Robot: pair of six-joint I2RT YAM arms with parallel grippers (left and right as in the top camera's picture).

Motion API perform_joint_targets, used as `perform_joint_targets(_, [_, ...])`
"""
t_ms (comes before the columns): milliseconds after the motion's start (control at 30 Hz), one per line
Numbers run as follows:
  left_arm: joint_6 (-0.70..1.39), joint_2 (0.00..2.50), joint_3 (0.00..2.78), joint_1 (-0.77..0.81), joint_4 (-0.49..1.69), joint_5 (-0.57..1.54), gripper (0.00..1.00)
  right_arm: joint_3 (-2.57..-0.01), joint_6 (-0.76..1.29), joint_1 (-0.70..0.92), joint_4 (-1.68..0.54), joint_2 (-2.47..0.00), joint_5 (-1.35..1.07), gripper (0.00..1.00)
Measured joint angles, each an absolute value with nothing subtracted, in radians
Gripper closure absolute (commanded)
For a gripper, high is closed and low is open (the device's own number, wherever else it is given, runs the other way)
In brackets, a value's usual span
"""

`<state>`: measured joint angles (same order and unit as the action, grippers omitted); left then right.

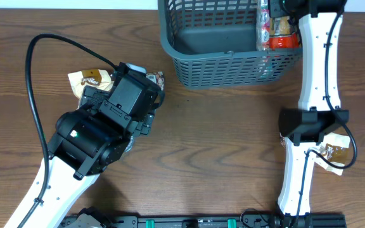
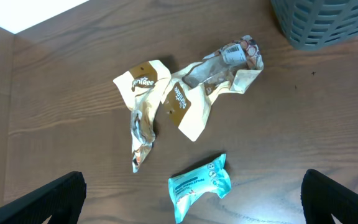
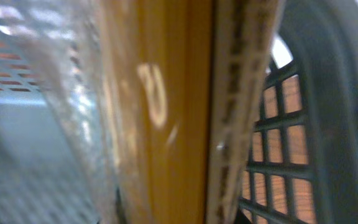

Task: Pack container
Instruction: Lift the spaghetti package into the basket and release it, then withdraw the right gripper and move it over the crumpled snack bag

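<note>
Overhead view shows me the basket point(image 1: 227, 44) at the far edge of the table point(image 1: 220, 139), its floor mostly bare, with a few packets point(image 1: 272, 31) stood against its right-hand wall. My right gripper point(image 1: 286, 9) is down in that corner, so I judge I'm midway through placing one. The right wrist view is filled by a yellow packet point(image 3: 166, 112) hard against the lattice with no fingers shown, but that gripper still grips it. The left gripper point(image 2: 191, 186) hangs spread wide, holding nothing, over a small blue packet point(image 2: 199, 185), with crumpled cream-and-brown packets point(image 2: 166, 106) just beyond. Next, I reckon, is lowering straight onto the blue one and closing across its narrow width, clear of the cream ones
</note>
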<state>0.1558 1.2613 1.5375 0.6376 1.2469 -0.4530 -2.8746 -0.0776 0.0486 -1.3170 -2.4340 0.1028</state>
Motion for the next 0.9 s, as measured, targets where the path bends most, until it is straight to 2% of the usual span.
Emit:
perform_joint_targets(133, [0.156,1.261,1.538,0.638,1.248,-0.453,0.01,-2.872,-0.044,0.047,-1.328,-2.466,0.106,0.97])
perform_joint_targets(200, [0.156,1.261,1.538,0.638,1.249,-0.453,0.01,-2.872,-0.026,0.047,-1.334,-2.476,0.106,0.91])
perform_joint_targets(233, [0.156,1.261,1.538,0.638,1.248,-0.453,0.02,-2.872,-0.018,0.047,-1.334,-2.477,0.106,0.85])
perform_joint_targets(267, [0.156,1.261,1.538,0.638,1.248,-0.453,0.01,-2.872,-0.011,0.047,-1.335,-2.478,0.106,0.73])
perform_joint_targets(300, [0.156,1.261,1.538,0.638,1.249,-0.453,0.01,-2.872,-0.004,0.047,-1.335,-2.478,0.107,0.66])
perform_joint_targets(367, [0.156,1.261,1.538,0.638,1.249,-0.453,0.01,-2.872,0.002,0.047,-1.329,-2.478,0.109,0.37])
perform_joint_targets(533, [0.156,1.261,1.538,0.638,1.249,-0.453,0.01,-2.877,0.014,0.047,-1.321,-2.477,0.114,0.16])
perform_joint_targets(633, [0.156,1.261,1.538,0.638,1.249,-0.453,0.01,-2.877,0.012,0.047,-1.322,-2.477,0.115,0.14])
perform_joint_targets(767, [0.156,1.261,1.538,0.638,1.250,-0.453,0.01,-2.877,-0.006,0.047,-1.327,-2.472,0.117,0.21])
perform_joint_targets(900, [0.156,1.261,1.538,0.638,1.250,-0.453,0.01,-2.877,-0.012,0.047,-1.325,-2.433,0.117,0.23])
